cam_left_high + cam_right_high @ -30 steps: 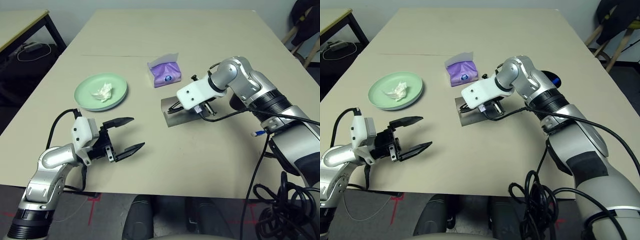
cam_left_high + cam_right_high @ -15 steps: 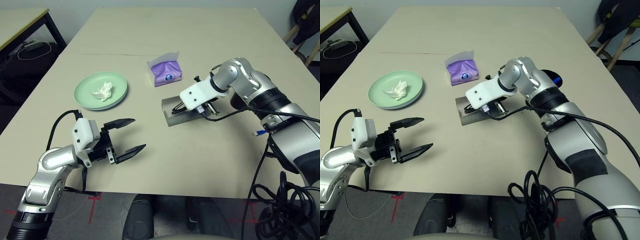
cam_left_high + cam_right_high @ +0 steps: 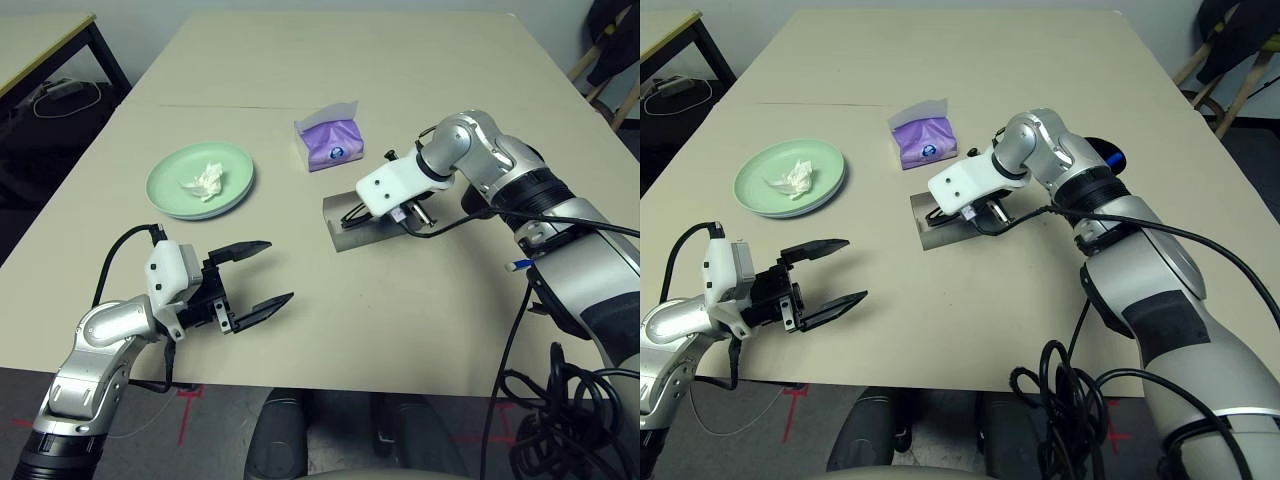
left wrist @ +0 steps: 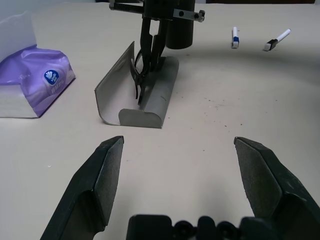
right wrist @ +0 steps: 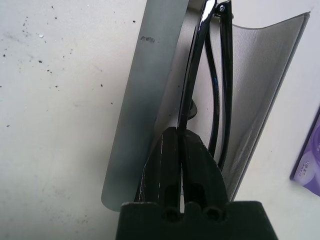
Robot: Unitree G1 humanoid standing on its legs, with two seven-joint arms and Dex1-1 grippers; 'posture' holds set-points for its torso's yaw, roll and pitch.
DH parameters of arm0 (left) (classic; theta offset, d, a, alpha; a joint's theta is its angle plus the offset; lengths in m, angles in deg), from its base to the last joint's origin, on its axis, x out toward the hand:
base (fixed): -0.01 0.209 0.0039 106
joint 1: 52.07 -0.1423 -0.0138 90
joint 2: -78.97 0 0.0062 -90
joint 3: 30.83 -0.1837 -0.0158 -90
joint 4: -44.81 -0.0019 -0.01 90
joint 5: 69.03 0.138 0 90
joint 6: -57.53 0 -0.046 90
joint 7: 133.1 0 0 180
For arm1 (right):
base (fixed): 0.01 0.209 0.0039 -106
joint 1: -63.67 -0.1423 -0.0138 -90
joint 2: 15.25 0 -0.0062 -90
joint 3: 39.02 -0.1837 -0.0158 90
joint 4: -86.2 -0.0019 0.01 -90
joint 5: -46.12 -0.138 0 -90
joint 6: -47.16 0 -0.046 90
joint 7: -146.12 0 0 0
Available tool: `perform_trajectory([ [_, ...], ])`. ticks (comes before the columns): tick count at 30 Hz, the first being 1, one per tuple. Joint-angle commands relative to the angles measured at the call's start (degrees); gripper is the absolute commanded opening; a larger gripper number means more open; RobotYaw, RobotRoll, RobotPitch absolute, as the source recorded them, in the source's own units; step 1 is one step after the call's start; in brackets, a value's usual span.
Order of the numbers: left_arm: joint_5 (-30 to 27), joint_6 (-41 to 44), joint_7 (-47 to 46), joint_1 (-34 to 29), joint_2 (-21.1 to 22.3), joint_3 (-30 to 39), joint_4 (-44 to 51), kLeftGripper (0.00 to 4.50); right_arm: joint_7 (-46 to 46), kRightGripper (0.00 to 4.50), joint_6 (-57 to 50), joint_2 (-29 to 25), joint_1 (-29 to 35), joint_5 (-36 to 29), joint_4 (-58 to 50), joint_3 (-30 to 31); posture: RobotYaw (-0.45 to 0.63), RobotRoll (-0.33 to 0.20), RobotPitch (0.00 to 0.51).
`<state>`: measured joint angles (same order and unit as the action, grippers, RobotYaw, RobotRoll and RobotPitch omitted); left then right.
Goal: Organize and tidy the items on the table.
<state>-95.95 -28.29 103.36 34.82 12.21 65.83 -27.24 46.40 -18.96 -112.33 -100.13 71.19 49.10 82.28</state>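
Black sunglasses: being pinched by the right hand, which is clamped together on the frame; they are hanging folded from its fingertips, their lower end inside the open grey case.
Grey case: lying open on the beige desk directly beneath the right hand, its lid standing up on the side toward the purple tissue pack.
Right hand: pointing steeply down over the case, fingers pressing together on the sunglasses.
Left hand: hovering low near the desk's front edge, its two fingers standing wide apart and gripping nothing; the case is sitting well ahead of its fingertips.
Purple tissue pack: resting just beyond the case, away from the right hand.
Mint-green plate: sitting ahead of the left hand, carrying a crumpled white tissue wad.
Pens: two white ones lying on the desk beyond the right hand, seen from the left wrist.
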Motion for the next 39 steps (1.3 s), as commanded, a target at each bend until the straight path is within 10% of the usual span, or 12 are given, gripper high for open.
perform_trajectory([
  [1,0.27,0.37,-0.51,-0.97,-0.29,-0.39,1.62,4.50,0.79,0.02,0.94,0.99,-0.81,0.69,2.34,1.12,0.27,0.000,0.186],
  [39,1.85,-1.07,-1.22,-0.24,-2.09,-2.17,0.66,4.50,10.69,0.02,0.12,4.81,-9.20,-0.51,11.27,-1.11,0.27,0.000,0.190],
])
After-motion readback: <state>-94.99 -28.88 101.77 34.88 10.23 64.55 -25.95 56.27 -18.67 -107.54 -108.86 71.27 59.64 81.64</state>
